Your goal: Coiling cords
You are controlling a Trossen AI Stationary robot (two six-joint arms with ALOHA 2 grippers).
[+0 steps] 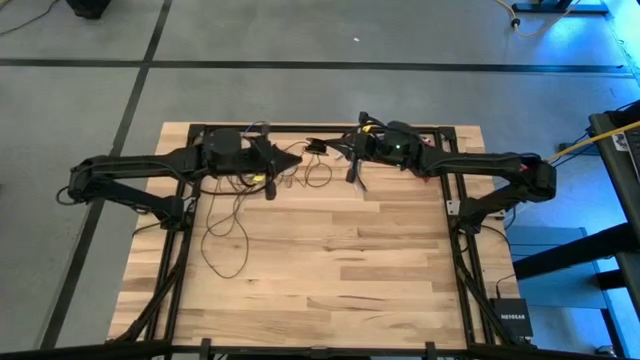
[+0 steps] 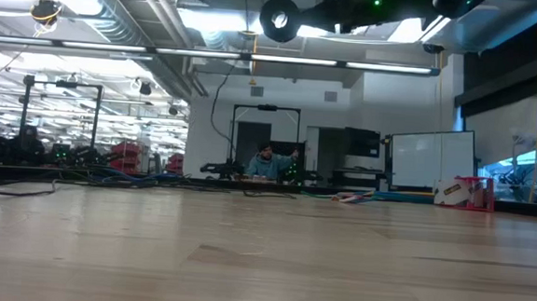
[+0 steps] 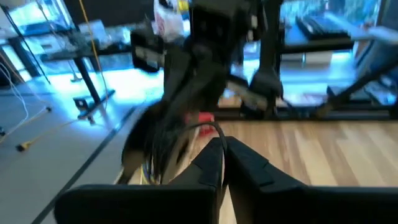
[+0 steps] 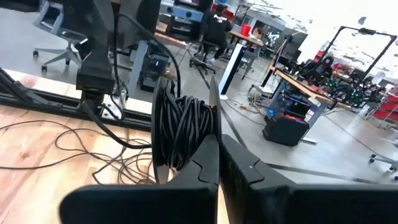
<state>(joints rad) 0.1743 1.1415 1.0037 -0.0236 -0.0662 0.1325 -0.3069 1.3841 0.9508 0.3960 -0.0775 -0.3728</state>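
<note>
I note both arms reaching inward at table's twelve o'clock, right gripper (image 4: 217,146) clenched on the rim of a spool of coiled cords (image 4: 180,130), left gripper (image 3: 222,149) clenched on a cord strand, loose loops trailing across table (image 1: 330,270).

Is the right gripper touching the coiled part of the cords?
Touching. In the right wrist view the right gripper has its fingers shut on the rim of the spool of coiled cords, which presses against them.

In the left wrist view the far arm (image 3: 205,56) at 12 o'clock is smeared by blur, and the wire (image 3: 208,127) at the fingertips (image 3: 214,152) is too faint to follow. The coil of cords (image 4: 180,134) in the right wrist view hides its own lower end behind the fingers (image 4: 211,165). From above, the loops (image 1: 225,235) at 9 o'clock are too thin to count.
</note>
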